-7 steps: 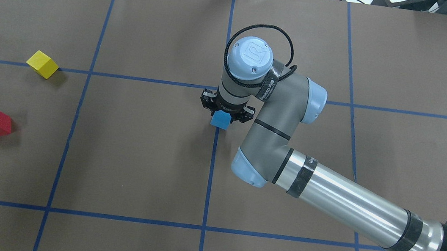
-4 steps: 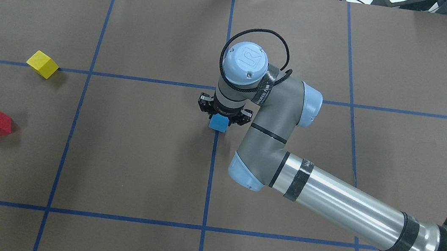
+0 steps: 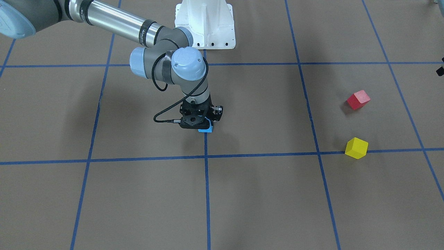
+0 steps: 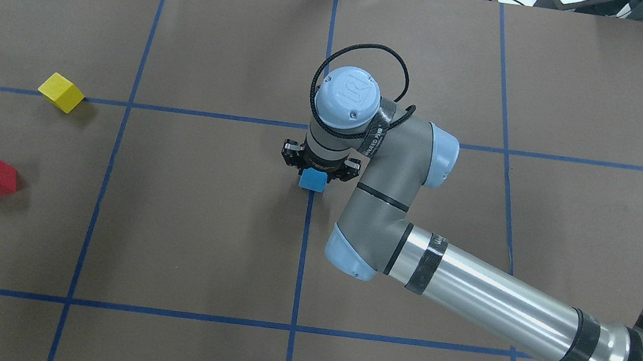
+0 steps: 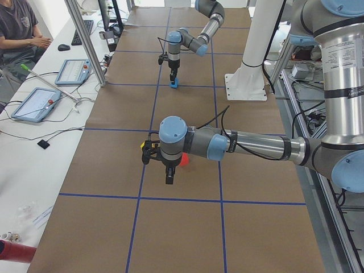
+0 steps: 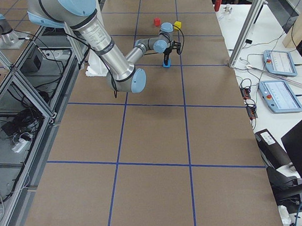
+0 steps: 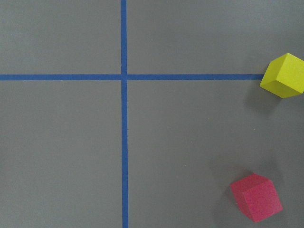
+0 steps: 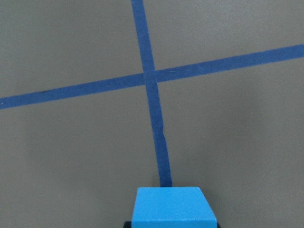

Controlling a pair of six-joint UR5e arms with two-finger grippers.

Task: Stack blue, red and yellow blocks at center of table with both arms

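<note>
Currently gripping blue block (image 4: 313, 181) in right end effector (image 4: 316, 174), low over tabletop (image 4: 200, 221) centre to seat stack base; left end effector (image 5: 169, 177) empty, cannot tell whether open or closed.

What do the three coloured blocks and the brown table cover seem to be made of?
Blue block: probably painted wood or dense foam; flat matte faces, sharp edges, no glare.
Red block: seemingly the same; slightly grainy matte surface.
Yellow block: the same; even matte colour.
Table cover: likely brown kraft paper; dull, its sheet edge showing at the far side.
</note>
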